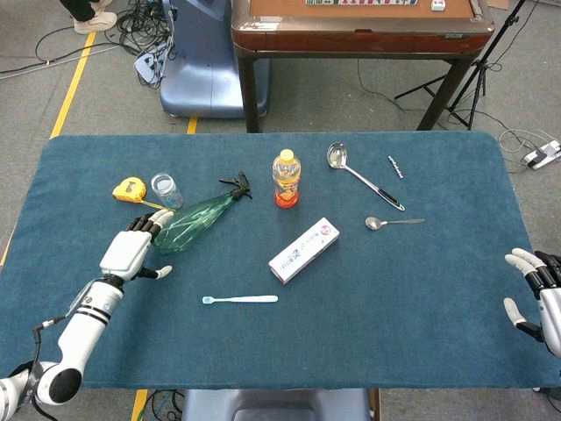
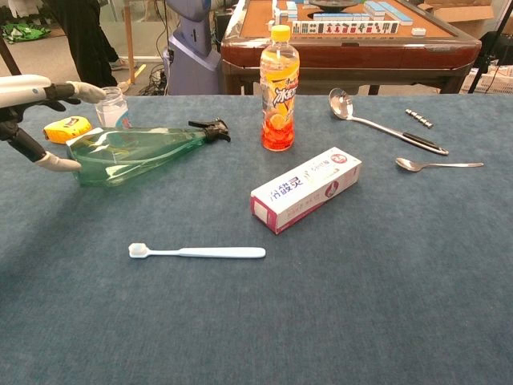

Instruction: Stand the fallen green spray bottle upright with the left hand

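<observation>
Risk: green spray bottle [image 1: 195,222] lies on its side near table's left, base toward left hand [image 1: 131,253], black nozzle pointing away. Faceted body could roll or slide off toward glass jar [image 1: 164,189] & tape measure [image 1: 130,189] if grip lands off-centre. Left hand open, fingers spread at bottle's base, holding nothing. Right hand [image 1: 536,289] idle, open, right edge.

Our left arm reaches forward from the near-left corner of the table [image 1: 421,351], white forearm angled up and inward; our left hand [image 1: 131,252] sits at the wide base of the green spray bottle [image 1: 195,220], fingers [image 1: 151,224] spread toward it and thumb held apart lower down, holding nothing; whether the fingertips touch the bottle we cannot tell; our right hand [image 1: 536,294] sits at the right edge of the table, far from the bottle, fingers apart and unloaded.
</observation>
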You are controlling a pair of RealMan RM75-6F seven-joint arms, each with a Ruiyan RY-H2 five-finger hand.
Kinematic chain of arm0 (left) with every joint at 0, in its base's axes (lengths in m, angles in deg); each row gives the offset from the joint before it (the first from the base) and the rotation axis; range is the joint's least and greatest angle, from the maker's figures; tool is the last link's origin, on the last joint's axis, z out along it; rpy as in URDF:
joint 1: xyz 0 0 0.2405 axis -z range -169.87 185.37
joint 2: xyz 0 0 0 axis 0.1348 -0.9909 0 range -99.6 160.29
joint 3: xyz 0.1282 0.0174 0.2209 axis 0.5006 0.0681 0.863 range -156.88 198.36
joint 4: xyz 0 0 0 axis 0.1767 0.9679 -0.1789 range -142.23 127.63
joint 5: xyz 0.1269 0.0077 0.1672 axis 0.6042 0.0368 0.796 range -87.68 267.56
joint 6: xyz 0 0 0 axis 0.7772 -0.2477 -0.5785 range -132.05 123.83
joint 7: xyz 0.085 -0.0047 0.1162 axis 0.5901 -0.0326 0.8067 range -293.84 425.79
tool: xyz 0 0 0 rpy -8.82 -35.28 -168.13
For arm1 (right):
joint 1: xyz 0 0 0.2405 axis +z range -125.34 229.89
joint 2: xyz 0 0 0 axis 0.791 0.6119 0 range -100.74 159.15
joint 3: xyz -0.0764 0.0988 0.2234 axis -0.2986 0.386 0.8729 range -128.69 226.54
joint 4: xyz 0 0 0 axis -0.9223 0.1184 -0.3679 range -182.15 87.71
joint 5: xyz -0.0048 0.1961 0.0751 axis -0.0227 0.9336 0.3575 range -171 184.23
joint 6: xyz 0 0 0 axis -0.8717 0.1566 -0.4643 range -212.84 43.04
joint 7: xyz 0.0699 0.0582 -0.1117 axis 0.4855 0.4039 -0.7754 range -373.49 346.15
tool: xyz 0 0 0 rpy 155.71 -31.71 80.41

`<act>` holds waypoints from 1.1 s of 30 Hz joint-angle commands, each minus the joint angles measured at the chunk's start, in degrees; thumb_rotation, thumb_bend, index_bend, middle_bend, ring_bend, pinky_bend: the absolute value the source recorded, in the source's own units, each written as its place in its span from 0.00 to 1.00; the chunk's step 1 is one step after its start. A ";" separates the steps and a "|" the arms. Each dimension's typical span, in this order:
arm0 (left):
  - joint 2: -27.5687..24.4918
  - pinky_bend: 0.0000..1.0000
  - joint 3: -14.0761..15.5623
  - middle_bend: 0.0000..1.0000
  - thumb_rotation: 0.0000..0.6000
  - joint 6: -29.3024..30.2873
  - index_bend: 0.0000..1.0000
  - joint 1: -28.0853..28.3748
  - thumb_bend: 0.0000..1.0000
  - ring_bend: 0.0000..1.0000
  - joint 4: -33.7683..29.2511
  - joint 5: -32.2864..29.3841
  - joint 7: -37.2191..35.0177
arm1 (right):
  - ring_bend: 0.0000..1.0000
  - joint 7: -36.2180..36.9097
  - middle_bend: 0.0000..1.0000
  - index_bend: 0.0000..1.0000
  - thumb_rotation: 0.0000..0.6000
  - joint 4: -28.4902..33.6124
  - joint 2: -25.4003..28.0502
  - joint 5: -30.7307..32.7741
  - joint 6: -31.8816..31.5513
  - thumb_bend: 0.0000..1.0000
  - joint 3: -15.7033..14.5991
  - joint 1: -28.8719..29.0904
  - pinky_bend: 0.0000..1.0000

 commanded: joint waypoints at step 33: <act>12.03 0.07 0.81 0.23 1.00 0.30 0.21 13.86 0.23 0.18 12.35 -28.93 15.48 | 0.12 1.70 0.20 0.22 1.00 -0.79 0.46 0.53 -0.71 0.33 -0.15 -0.94 0.14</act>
